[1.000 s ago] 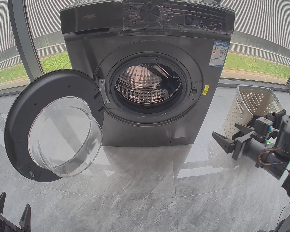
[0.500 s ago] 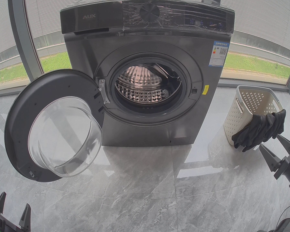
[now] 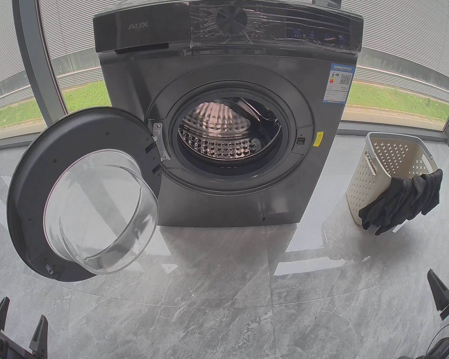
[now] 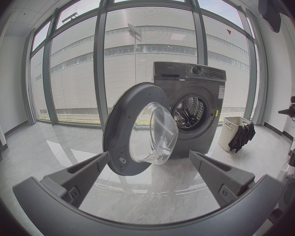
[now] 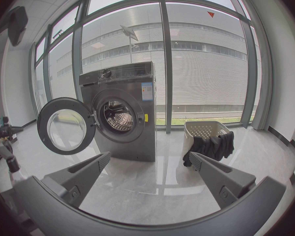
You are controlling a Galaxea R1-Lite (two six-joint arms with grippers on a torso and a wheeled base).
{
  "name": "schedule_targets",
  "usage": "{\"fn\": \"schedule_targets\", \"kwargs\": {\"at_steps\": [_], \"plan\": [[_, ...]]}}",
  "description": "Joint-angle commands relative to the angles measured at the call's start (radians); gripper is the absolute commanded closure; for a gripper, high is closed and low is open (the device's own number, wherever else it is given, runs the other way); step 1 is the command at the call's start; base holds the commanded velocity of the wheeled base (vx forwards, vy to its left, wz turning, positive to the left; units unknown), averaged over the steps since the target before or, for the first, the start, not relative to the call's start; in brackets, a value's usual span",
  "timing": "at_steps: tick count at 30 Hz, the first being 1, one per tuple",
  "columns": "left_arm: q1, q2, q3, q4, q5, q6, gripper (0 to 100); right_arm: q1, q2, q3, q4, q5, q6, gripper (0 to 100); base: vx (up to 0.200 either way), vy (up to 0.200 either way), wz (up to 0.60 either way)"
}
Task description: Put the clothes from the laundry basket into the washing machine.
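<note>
On the grey floor (image 3: 234, 285) right of the washing machine (image 3: 127, 83), clothes (image 3: 401, 200) drape the basket (image 3: 360, 185); left gripper (image 3: 21, 314) and right gripper (image 3: 444, 265) gape wide, empty.

We see bright daylight coming through the windows (image 3: 409, 36) behind the washing machine (image 3: 224, 210). It glares off the glossy floor (image 3: 304, 265) and glints in the drum (image 3: 214, 130). Both wrist views bow and darken at their edges.
</note>
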Motion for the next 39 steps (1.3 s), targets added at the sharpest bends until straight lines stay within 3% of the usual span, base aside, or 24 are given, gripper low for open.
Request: {"fn": "schedule_targets", "kwargs": {"at_steps": [1, 6, 10, 16, 19, 22, 28, 31, 39], "plan": [[0.000, -0.016, 0.016, 0.000, 0.000, 0.000, 0, -0.069, -0.372, 0.018, 0.260, 0.016, -0.025, 0, 0.000, 0.000, 0.00], [0.000, -0.016, 0.016, 0.000, 0.001, 0.002, 0, -0.094, -0.369, 0.018, 0.251, -0.011, -0.020, 0, 0.000, 0.000, 0.00], [0.000, -0.016, 0.016, 0.000, 0.001, 0.002, 0, -0.095, -0.369, 0.018, 0.236, -0.114, -0.019, 0, 0.000, 0.000, 0.00], [0.000, -0.016, 0.016, 0.000, 0.001, 0.002, 0, -0.103, -0.369, 0.018, 0.231, -0.137, -0.019, 0, 0.000, 0.000, 0.00], [0.000, -0.016, 0.016, 0.000, 0.001, 0.002, 0, -0.206, -0.380, 0.016, 0.242, -0.094, -0.031, 0, 0.000, 0.000, 0.00], [0.000, -0.016, 0.016, 0.000, 0.001, 0.002, 0, -0.236, -0.418, 0.018, 0.335, 0.028, -0.039, 0, 0.000, 0.000, 0.00], [0.000, -0.016, 0.016, -0.002, 0.001, 0.000, 0, -0.216, -0.451, 0.018, 0.406, 0.047, 0.001, 0, 0.000, 0.000, 0.00], [0.000, -0.016, 0.016, 0.000, 0.001, 0.000, 0, -0.216, -0.451, 0.016, 0.426, 0.071, -0.002, 0, 0.000, 0.000, 0.00], [0.000, -0.016, 0.016, 0.000, 0.003, 0.000, 0, -0.218, -0.451, 0.018, 0.409, 0.071, 0.001, 0, 0.000, -0.050, 0.00]]}}
